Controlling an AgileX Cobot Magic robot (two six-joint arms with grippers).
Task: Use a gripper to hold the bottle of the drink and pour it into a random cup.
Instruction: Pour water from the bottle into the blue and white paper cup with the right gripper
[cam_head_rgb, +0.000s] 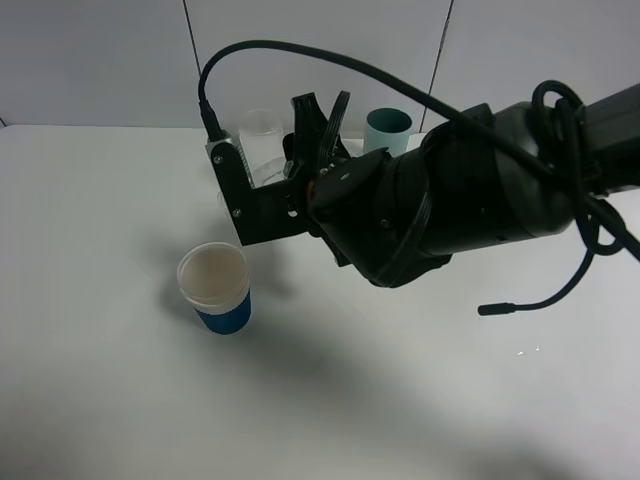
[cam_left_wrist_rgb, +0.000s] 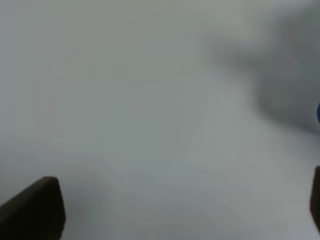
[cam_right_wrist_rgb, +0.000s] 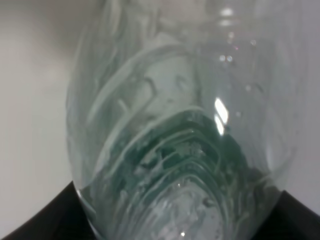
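The right gripper (cam_head_rgb: 322, 105) is pinching the bottle of the drink (cam_right_wrist_rgb: 170, 125). In the right wrist view the clear body, dark green near the fingers, fills the space between the two dark fingers, with the neck at the end farther from the camera and bubbles in the liquid. In the high view the bottle is hard to tell apart from the glass tumbler (cam_head_rgb: 260, 125) behind it, so I cannot say how far it is tipped or where exactly its mouth is.

The right arm reaches across the middle of the tabletop (cam_head_rgb: 100, 400) and holds the gripper aloft near the far edge, close to the tumbler. The teal-green cup (cam_head_rgb: 388, 130) stands further toward the right edge.

The blue-banded cup (cam_head_rgb: 225, 315) stands upright and well apart from both, left of the middle. From the gripper it lies toward the near edge and somewhat toward the left edge, and lower down. It appears to sit off to one side of the gripper, not under it, so a pour would need the bottle's open end brought over the white rim.

The left gripper (cam_left_wrist_rgb: 175, 210) shows spread fingers with only bare tabletop between them. The high view does not show it, so the right arm is the one placed to pour.
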